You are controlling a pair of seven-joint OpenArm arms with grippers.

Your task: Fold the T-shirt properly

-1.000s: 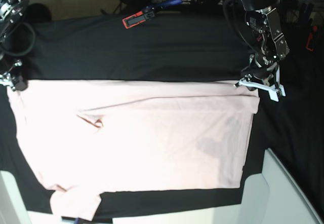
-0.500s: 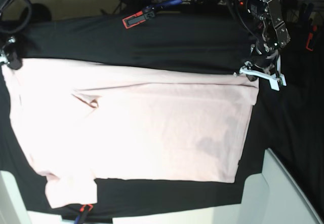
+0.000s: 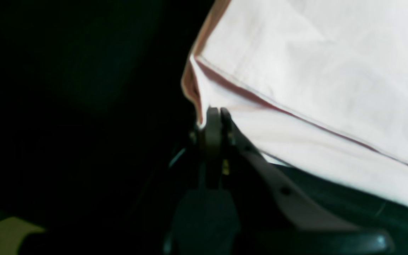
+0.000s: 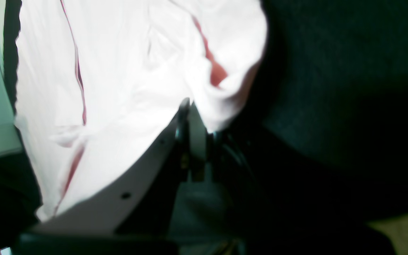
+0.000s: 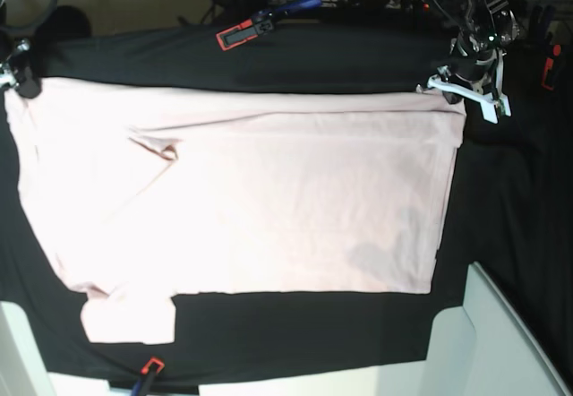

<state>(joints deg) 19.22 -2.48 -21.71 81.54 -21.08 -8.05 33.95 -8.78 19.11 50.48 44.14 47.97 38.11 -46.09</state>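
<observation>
Pale pink T-shirt (image 5: 251,199) lies spread on the black table cloth (image 5: 313,64), far edge pulled taut between the two arms; left gripper (image 3: 214,117) is clamped tight on one far corner and right gripper (image 4: 189,106) is pinched hard on the other. Fabric looks light, limp and thin: it will likely sag and crease wherever unsupported, won't slip much on cloth. Corner and hem grips look best, since doubled seams give the jaws something to bite.

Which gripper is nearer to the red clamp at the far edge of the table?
Left. The left gripper holds the T-shirt corner right of the red clamp; the right gripper is slightly farther, at the opposite corner.
</observation>
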